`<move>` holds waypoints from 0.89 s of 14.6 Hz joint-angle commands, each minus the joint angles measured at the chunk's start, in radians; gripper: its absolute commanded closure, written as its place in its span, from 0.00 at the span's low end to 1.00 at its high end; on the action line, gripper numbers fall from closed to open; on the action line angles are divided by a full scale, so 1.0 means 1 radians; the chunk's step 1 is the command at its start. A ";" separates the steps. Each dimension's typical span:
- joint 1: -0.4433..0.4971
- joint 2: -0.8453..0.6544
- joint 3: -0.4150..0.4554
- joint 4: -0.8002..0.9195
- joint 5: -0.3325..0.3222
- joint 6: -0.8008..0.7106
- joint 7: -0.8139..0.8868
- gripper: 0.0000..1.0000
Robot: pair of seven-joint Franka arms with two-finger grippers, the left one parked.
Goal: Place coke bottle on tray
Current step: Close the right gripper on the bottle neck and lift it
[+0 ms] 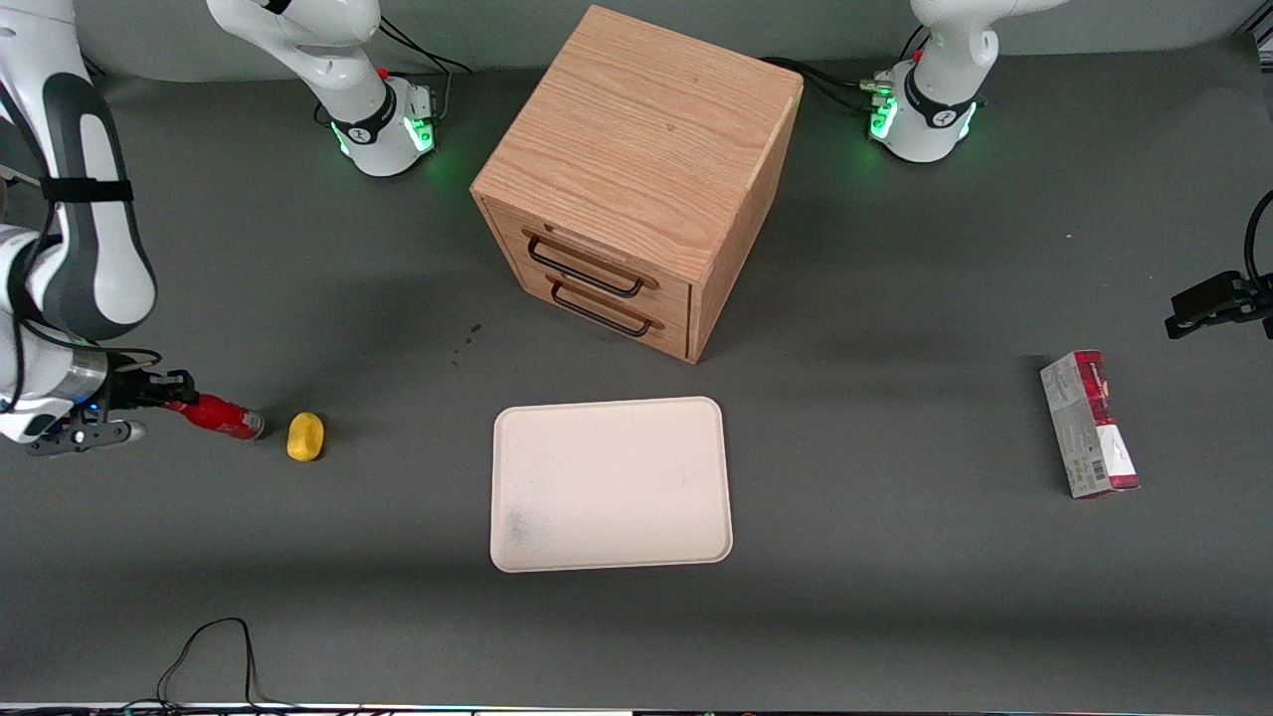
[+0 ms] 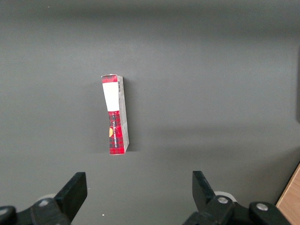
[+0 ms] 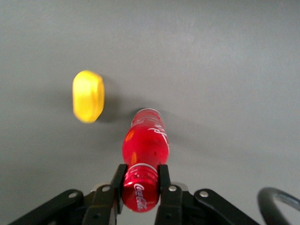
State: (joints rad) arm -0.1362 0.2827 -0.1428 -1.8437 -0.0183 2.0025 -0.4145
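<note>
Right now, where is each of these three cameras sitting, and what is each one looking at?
Front view: faces both arms across the table, showing the tray, wooden cabinet and the gripper holding the coke bottle.
Left wrist view: on the parked arm, looking down at the carton.
Right wrist view: on the working arm; its fingers clamp the bottle's capped end.
Front and right wrist views share the bottle and the yellow lump.

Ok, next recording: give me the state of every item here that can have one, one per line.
gripper: shut on the coke bottle's cap end
coke bottle: capped, lying sideways in the grip, not on the tray
tray: empty
wooden cabinet: both drawers closed
carton: lying flat
yellow lump: untouched
</note>
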 commanded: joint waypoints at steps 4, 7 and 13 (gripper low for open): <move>0.012 -0.037 0.002 0.370 0.003 -0.445 0.013 1.00; 0.015 -0.031 0.002 0.553 0.000 -0.609 0.013 1.00; 0.064 -0.013 0.005 0.702 0.000 -0.722 0.141 1.00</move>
State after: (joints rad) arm -0.1043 0.2307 -0.1356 -1.2061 -0.0180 1.3104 -0.3431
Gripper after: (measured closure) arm 0.687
